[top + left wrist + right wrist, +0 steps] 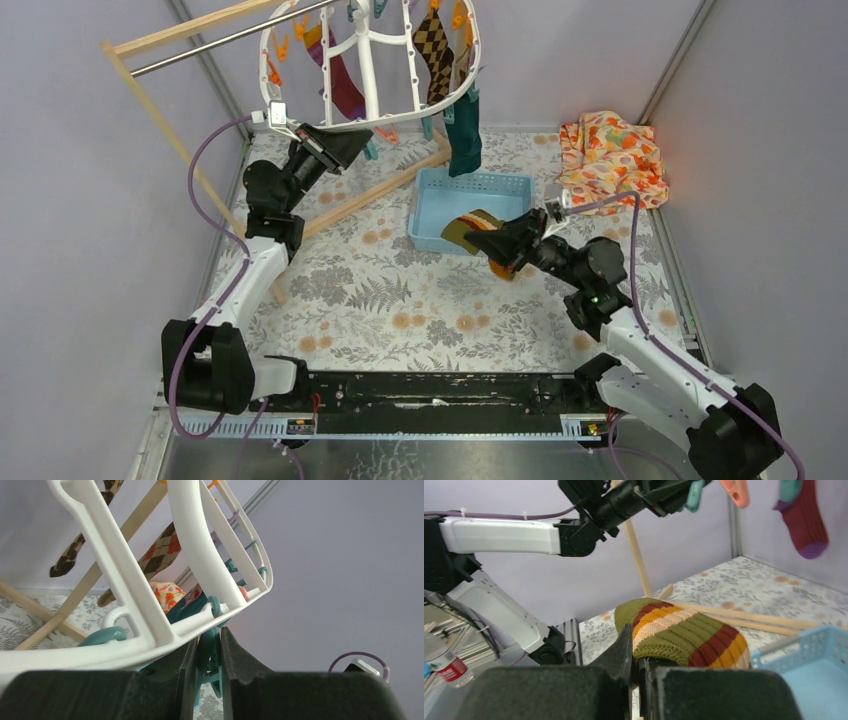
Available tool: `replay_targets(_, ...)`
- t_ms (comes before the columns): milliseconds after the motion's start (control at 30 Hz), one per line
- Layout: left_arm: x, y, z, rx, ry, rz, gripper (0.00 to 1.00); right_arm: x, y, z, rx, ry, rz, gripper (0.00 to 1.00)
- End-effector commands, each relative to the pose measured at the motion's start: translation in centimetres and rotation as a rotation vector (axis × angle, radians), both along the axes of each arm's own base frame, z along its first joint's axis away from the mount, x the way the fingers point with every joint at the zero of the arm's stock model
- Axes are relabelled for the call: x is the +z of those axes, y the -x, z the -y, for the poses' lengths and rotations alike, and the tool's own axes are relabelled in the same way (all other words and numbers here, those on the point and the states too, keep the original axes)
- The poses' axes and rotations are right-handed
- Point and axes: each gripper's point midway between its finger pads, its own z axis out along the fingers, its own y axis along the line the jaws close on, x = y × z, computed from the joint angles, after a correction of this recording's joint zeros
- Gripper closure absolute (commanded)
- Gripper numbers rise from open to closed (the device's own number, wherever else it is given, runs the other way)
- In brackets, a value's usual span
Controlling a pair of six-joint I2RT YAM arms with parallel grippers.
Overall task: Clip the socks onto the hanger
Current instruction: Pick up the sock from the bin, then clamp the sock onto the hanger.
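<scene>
The white oval hanger [366, 58] hangs at the top, with a maroon sock [343, 82], an argyle sock [435, 55] and a dark teal sock [463, 135] clipped on it. My left gripper [358, 146] is under its near rim [150, 645], shut on a teal clip [210, 652]. My right gripper [488, 244] is shut on the edge of an olive-mustard striped sock [679, 632] and holds it over the near edge of the blue basket [440, 205]. The maroon sock also shows in the right wrist view [806, 515].
A wooden-post rack with a metal bar [215, 42] stands at the back left; its base beam [375, 195] lies across the mat. An orange floral cloth [612, 155] lies at the back right. Grey walls close in both sides.
</scene>
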Motion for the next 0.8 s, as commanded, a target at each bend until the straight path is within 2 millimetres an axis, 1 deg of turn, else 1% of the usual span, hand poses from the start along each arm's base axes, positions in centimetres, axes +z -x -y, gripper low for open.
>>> replay_targets(0, 2.0, 3.0, 1.9, -0.135, 0.03, 0.003, 1.0, 1.2, 0.7, -2.9, 0.065, 0.095, 0.06, 1.0)
replay_targets(200, 5.2, 5.3, 2.0, -0.208, 0.146, 0.004, 1.0, 4.5, -1.1, -6.6, 0.036, 0.131, 0.158, 1.0)
replay_targets(367, 7.3, 6.7, 2.0, -0.243, 0.197, 0.0, 1.0, 7.3, -2.9, -8.7, 0.01, 0.141, 0.222, 1.0)
replay_targets(433, 7.6, 6.8, 1.8, -0.226, 0.201, -0.017, 1.0, 8.6, -3.4, -9.3, 0.002, 0.135, 0.246, 1.0)
replay_targets(467, 7.8, 6.9, 1.6, -0.216, 0.208, -0.022, 1.0, 8.9, -3.6, -9.6, 0.004, 0.136, 0.259, 1.0)
replay_targets(567, 8.4, 7.4, 1.4, -0.215, 0.232, -0.023, 1.0, 9.7, -4.1, -10.4, 0.011, 0.116, 0.294, 1.0)
replay_targets(667, 8.8, 7.6, 1.4, -0.226, 0.248, -0.025, 1.0, 10.0, -4.9, -11.5, 0.025, 0.11, 0.31, 1.0)
replay_targets(767, 9.0, 7.6, 1.5, -0.245, 0.262, -0.027, 1.0, 10.9, -5.0, -12.2, 0.045, 0.088, 0.329, 1.0)
